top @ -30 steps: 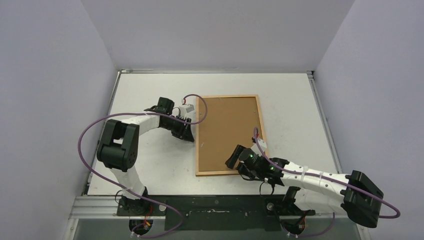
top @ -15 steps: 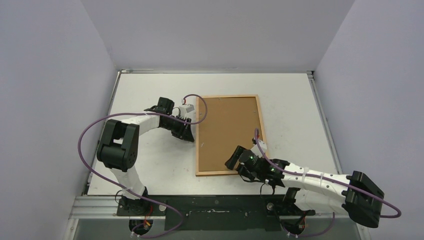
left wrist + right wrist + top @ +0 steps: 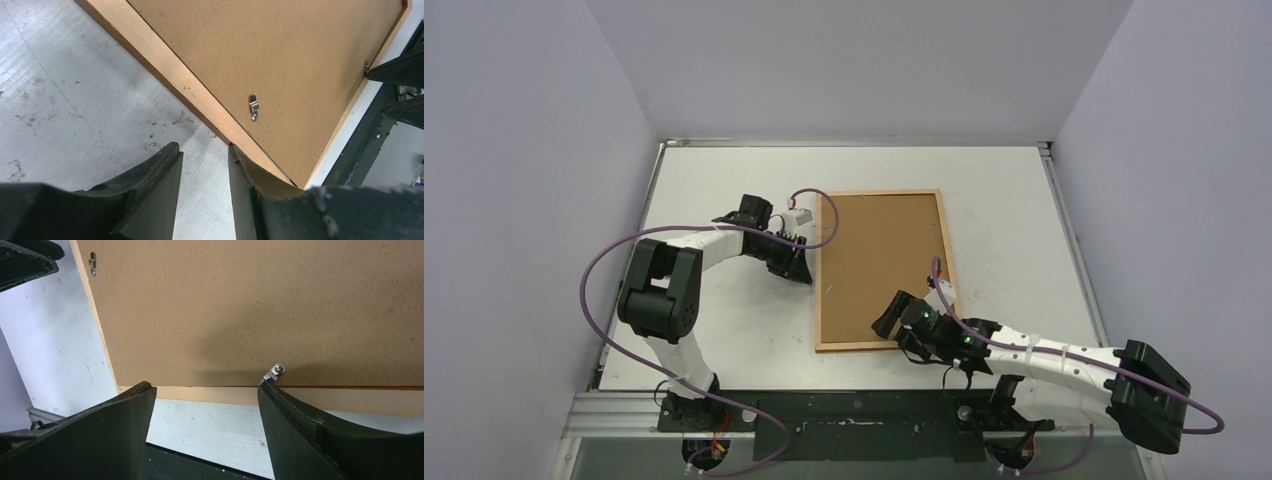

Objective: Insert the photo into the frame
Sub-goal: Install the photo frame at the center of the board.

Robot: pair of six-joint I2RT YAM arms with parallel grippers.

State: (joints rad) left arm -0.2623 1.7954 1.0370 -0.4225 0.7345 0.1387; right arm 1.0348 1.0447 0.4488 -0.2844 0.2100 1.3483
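A backing board (image 3: 879,260) covers the frame (image 3: 170,67) on the bench (image 3: 724,190). My left fingers (image 3: 155,190) and right fingers (image 3: 115,425) are both partly open at its edges.

I look in all my views and I can't find any words, numbers, labels or signs that I can read.
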